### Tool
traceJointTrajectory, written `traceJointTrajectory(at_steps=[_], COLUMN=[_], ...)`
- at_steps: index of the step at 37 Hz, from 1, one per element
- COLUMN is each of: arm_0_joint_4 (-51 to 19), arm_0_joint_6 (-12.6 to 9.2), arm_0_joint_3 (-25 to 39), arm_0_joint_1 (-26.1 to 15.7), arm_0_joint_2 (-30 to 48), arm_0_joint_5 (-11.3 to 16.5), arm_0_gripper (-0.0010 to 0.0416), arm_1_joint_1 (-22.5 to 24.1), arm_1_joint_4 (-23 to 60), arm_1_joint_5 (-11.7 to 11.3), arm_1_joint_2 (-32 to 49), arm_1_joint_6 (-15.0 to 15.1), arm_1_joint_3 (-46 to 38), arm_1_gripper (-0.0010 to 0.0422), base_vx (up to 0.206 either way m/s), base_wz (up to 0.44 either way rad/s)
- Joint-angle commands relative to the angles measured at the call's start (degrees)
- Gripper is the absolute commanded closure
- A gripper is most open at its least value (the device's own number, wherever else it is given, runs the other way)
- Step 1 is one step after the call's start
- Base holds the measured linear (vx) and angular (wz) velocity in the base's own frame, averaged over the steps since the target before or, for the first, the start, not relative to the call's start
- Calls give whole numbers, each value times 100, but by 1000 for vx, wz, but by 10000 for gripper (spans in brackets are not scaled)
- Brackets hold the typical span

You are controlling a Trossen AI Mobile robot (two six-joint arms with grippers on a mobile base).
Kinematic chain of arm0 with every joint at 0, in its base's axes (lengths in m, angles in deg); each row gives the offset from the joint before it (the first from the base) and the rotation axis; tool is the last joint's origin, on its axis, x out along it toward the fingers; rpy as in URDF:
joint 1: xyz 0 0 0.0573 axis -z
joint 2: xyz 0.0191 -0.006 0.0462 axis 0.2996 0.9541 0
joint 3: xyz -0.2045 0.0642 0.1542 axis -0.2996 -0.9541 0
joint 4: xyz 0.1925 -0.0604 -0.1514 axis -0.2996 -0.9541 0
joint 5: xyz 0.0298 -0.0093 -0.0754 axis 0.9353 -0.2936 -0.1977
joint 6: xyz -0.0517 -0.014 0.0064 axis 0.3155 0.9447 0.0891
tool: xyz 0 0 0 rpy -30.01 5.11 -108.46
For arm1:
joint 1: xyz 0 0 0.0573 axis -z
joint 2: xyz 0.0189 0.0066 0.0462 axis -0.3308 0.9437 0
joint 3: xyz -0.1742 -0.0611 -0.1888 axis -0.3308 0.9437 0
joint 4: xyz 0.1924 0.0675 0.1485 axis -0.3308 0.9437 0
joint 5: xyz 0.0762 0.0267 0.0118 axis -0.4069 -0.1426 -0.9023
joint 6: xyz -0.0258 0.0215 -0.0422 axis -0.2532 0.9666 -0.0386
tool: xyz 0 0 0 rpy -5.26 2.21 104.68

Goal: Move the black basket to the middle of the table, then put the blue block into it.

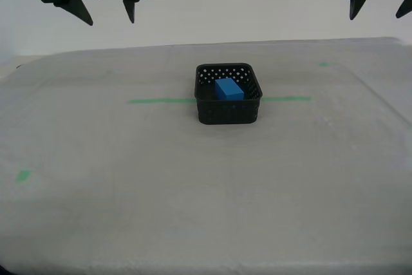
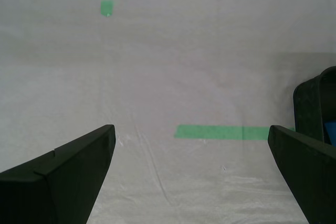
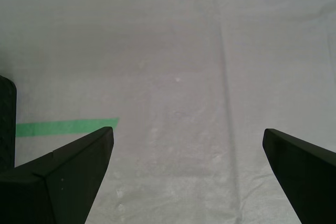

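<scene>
Pale grey-white cloth covers the table (image 1: 96, 223), with a green tape line (image 1: 161, 101) running across it and small green tape marks (image 1: 23, 176) off to the sides. Black basket (image 1: 228, 102) sits about mid-table, right on the tape line. Blue block (image 1: 229, 89) lies inside it, touching nothing else visible.

My first gripper (image 3: 186, 177) is spread wide with nothing between its jaws, hanging over bare cloth; the basket's edge just clips that wrist view. My second gripper (image 2: 191, 174) is likewise wide apart and empty, basket wall and a sliver of blue at the frame edge. Both arms sit high above the table in the exterior view, well apart from the basket.

Judgement: both steps look done. Next move likely calls only for holding clear or parking; no grasp needed.
</scene>
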Motion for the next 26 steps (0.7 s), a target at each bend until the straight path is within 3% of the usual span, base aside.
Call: traceJointTrajectory(at_steps=[1,26], arm_0_joint_4=[15,13], arm_0_joint_6=[2,2], arm_0_joint_3=[4,4], arm_0_joint_1=[-4,-4], arm_0_joint_2=[0,0], arm_0_joint_5=[-13,-13], arm_0_gripper=[7,7], arm_1_joint_1=[0,0], arm_1_joint_4=[-11,-24], arm_1_joint_5=[11,11], arm_1_joint_2=[-4,-4], arm_1_joint_6=[9,9], arm_1_joint_3=[-2,-2], arm_1_gripper=[12,12], base_vx=[0,0], base_wz=[0,0])
